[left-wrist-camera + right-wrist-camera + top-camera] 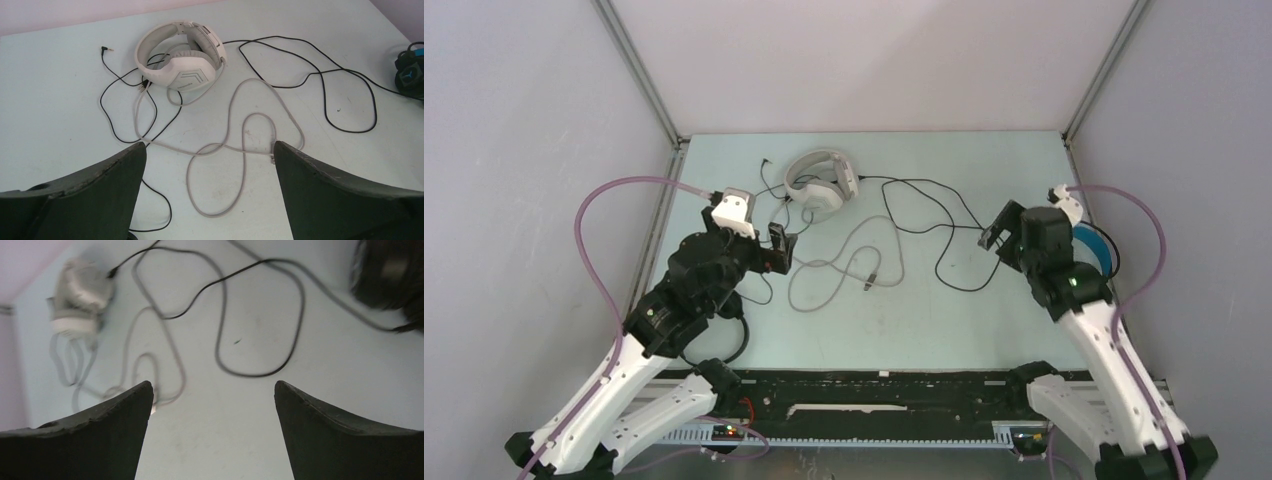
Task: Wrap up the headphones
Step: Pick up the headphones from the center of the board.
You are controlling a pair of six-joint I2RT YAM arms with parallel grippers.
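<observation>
Barely begun, with left pincer (210, 145) and right pincer (213, 384) spread empty; next, pinching white-grey headphones' (185, 75) loose grey cable (189, 177).

Left gripper (209, 144), right gripper (212, 383): jaws spread

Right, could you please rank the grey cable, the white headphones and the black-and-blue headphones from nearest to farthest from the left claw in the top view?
1. The grey cable, looped just right of the left claw.
2. The white headphones, farther back, mid-table.
3. The black-and-blue headphones, on the far right side.
</observation>
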